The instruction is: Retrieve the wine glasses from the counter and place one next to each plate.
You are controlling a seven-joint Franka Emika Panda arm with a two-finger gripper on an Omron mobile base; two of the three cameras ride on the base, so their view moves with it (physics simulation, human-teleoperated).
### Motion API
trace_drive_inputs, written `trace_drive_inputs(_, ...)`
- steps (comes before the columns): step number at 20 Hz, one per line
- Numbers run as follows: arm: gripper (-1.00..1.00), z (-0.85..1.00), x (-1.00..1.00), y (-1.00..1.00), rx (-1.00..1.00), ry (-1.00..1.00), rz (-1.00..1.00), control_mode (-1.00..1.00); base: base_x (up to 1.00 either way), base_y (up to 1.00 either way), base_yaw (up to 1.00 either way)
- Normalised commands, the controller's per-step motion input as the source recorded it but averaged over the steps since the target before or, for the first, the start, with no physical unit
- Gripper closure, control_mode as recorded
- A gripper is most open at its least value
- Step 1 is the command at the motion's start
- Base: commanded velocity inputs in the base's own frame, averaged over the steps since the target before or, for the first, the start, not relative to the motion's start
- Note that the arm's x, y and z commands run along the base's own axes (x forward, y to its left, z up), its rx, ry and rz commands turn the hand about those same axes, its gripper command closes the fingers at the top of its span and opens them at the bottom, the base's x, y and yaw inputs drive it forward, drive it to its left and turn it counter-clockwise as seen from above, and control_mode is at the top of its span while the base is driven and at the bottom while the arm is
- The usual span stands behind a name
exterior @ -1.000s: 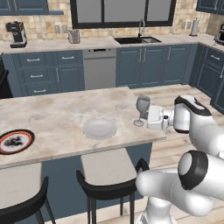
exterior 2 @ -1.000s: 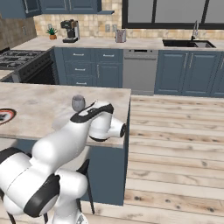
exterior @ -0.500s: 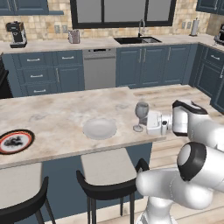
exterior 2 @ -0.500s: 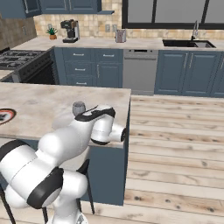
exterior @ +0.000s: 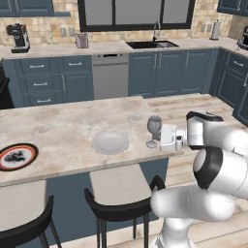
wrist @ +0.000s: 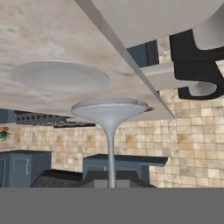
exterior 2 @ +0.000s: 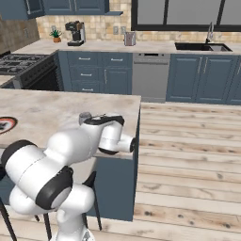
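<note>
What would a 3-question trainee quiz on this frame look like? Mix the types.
1. True or false: the wine glass stands upside down on the island counter.
2. Which plate is nearer the glass? A) the plain pale plate B) the red-rimmed plate C) both equally
3. Fill in: the gripper has its jaws shut on the glass's ____.

Key: 1 false, it is held upright above the counter; 2 A; 3 stem, seen running between the jaws in the hand view.
</note>
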Motion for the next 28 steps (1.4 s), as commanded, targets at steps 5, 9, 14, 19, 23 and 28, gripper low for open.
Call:
trace_drive_inputs(5, 1.00, 0.01, 0.01, 0.00, 0.03, 0.00, 0.00, -1.00, 0.00, 0.00, 0.00)
trace_drive_inputs(9, 1.00, 0.00, 0.07, 0.00, 0.02, -0.01, 0.00, -1.00, 0.00, 0.00, 0.00)
trace_drive_inputs(14, 1.00, 0.00, 0.32, 0.00, 0.00, 0.00, 0.00, -1.00, 0.00, 0.00, 0.00)
trace_drive_inputs(19, 1.00, 0.00, 0.44, 0.00, 0.00, 0.00, 0.00, -1.00, 0.00, 0.00, 0.00)
trace_drive_inputs(23, 1.00, -0.01, 0.38, 0.00, 0.00, 0.00, 0.00, -1.00, 0.00, 0.00, 0.00)
trace_drive_inputs(28, 1.00, -0.05, 0.04, 0.00, 0.00, 0.00, 0.00, -1.00, 0.00, 0.00, 0.00)
